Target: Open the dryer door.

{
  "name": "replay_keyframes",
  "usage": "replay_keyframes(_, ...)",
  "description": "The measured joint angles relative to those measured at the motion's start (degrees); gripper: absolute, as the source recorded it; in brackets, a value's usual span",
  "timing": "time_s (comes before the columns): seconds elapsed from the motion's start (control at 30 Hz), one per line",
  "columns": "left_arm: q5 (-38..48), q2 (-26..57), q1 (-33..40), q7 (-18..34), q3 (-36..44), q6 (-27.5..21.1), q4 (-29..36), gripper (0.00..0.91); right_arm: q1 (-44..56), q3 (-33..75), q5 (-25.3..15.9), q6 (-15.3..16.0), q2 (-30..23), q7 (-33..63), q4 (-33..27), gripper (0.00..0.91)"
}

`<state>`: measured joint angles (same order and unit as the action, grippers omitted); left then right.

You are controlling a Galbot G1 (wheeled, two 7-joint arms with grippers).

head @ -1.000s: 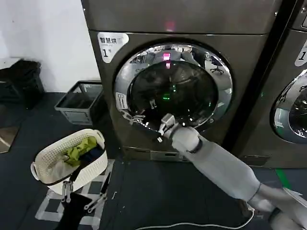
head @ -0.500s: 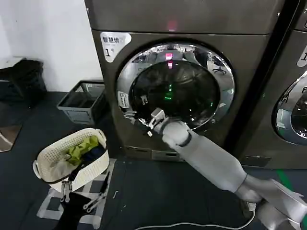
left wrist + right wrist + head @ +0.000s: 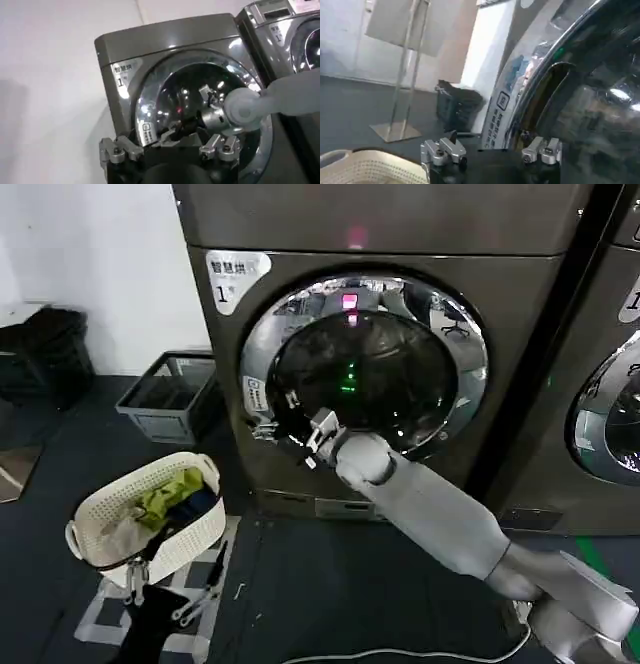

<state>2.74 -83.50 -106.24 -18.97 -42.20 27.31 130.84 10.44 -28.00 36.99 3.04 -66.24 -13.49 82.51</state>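
Head view: right tool (image 3: 300, 446), spread, at the door's (image 3: 365, 374) lower-left rim; basket (image 3: 150, 522) lower left; left tool (image 3: 170, 150) spread

White basket (image 3: 140, 529) with clothes on floor, left. Grey crate (image 3: 168, 396) against wall behind it. Second machine (image 3: 590, 384) at right.

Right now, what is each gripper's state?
Left gripper: open, holding nothing.
Right gripper: open at the left rim of the dryer door, not clamped on it.
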Motion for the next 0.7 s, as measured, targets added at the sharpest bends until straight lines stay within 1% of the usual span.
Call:
replay_keyframes(0.17, 0.2, 0.2, 0.4, 0.0, 0.0, -0.3, -0.2, 0.907, 0.7, 0.1, 2.0, -1.1, 2.3, -4.1, 2.5, 0.907)
replay_keyframes(0.43, 0.9, 0.5, 1.3, -0.1, -0.1, -1.1, -0.6, 0.907, 2.0, 0.1, 3.0, -1.4, 5.4, -7.4, 6.2, 0.907)
replay_keyframes(0.7, 4.1, 1.7, 2.9, -1.5, -1.3, -3.6, -0.8, 0.907, 3.2, 0.1, 6.6, -2.1, 9.2, -13.0, 9.8, 0.907)
